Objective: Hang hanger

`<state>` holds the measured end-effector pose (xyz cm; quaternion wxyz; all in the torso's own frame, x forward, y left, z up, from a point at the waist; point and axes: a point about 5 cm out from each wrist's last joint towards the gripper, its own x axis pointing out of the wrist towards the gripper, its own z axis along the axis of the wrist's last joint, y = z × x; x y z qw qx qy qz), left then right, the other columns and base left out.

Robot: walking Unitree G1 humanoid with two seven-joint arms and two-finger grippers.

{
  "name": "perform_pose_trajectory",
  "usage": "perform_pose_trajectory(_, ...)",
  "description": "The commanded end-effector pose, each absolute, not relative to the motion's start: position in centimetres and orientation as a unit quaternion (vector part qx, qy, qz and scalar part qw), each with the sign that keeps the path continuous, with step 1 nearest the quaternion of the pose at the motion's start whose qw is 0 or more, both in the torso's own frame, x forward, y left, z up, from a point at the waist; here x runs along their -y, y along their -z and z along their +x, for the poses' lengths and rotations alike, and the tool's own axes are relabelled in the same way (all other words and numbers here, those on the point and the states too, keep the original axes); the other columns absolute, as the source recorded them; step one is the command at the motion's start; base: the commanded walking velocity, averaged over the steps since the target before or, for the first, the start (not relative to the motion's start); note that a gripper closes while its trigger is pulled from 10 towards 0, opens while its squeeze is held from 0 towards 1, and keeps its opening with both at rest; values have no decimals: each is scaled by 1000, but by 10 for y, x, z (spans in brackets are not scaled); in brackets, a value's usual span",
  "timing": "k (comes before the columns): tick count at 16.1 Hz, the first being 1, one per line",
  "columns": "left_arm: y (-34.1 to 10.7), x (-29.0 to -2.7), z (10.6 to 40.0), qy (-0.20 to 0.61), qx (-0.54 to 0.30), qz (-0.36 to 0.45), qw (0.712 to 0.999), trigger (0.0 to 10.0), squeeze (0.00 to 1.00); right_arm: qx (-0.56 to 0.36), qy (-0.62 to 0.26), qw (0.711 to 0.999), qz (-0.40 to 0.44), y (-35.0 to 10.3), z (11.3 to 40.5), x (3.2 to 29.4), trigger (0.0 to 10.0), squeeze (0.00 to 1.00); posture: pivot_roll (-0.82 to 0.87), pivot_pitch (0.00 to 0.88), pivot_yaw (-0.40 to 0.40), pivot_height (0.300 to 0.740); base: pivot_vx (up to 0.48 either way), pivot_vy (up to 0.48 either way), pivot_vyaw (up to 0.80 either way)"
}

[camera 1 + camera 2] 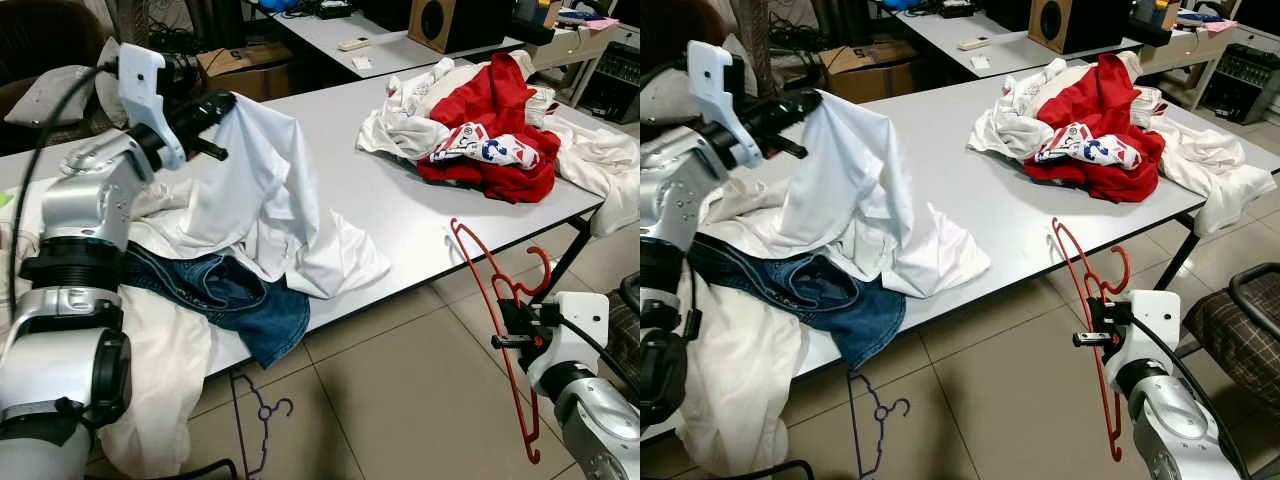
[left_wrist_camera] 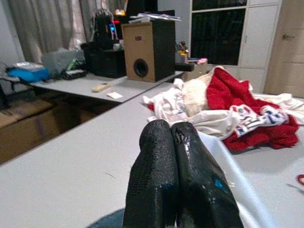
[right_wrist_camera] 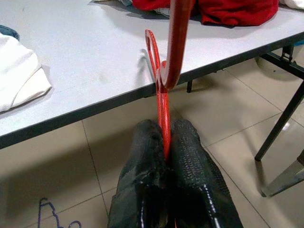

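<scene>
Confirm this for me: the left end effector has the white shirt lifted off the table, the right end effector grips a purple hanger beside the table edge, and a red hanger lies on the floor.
The colours are swapped. The right end effector is shut on the red hanger, as the right wrist view shows; the purple hanger lies on the floor. The left end effector does hold the white shirt above the table.

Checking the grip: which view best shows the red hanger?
The right eye view: the whole red hanger shows, pinched in the right hand. The left eye view matches it; the right wrist view shows just part of the hanger.
</scene>
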<state>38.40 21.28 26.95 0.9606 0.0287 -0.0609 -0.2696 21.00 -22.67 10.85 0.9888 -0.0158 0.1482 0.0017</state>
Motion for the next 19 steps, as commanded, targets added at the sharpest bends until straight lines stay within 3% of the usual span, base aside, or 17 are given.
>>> perform_pose_trajectory(1, -270, -214, 385, 270, 54, 50, 960, 0, 0, -146, -3, 989, -22, -109, 210, 226, 10000, 0, -132, 0, 57, 740, 0, 0, 0)
perform_pose_trajectory(3, -267, -214, 383, 278, 51, 92, 955, 0, 0, -147, -10, 989, -28, -109, 212, 225, 10000, 0, -129, 0, 50, 740, 0, 0, 0)
perform_pose_trajectory(4, -312, -245, 384, 182, 168, -41, 968, 0, 0, -141, -7, 990, -27, -110, 214, 226, 10000, 0, -128, 0, 53, 740, 0, 0, 0)
perform_pose_trajectory(5, -331, -272, 381, 100, 227, -106, 963, 0, 0, -139, -4, 990, -25, -111, 215, 227, 10000, 0, -124, 0, 53, 740, 0, 0, 0)
perform_pose_trajectory(7, -312, -318, 369, -12, 177, -8, 984, 0, 0, -140, -10, 990, -23, -109, 215, 223, 10000, 0, -121, 0, 56, 740, 0, 0, 0)
perform_pose_trajectory(10, -287, -341, 353, -26, 121, 54, 991, 0, 0, -143, -14, 989, -20, -107, 214, 220, 10000, 0, -111, 0, 49, 740, 0, 0, 0)
perform_pose_trajectory(16, -255, -353, 345, -40, 58, 100, 993, 0, 0, -147, -29, 988, -23, -105, 219, 216, 10000, 0, -92, 0, 27, 740, 0, 0, 0)
perform_pose_trajectory(17, -235, -349, 346, -16, -19, 148, 989, 0, 0, -147, -32, 988, -23, -105, 219, 215, 10000, 0, -92, 0, 26, 740, 0, 0, 0)
perform_pose_trajectory(18, -209, -344, 345, 26, -109, 202, 973, 10000, 0, -148, -36, 988, -23, -105, 219, 213, 10000, 0, -99, 0, 30, 740, 0, 0, 0)
perform_pose_trajectory(19, -197, -341, 344, 49, -146, 223, 962, 10000, 1000, -149, -38, 988, -24, -105, 219, 213, 10000, 0, -99, 0, 30, 740, 0, 0, 0)
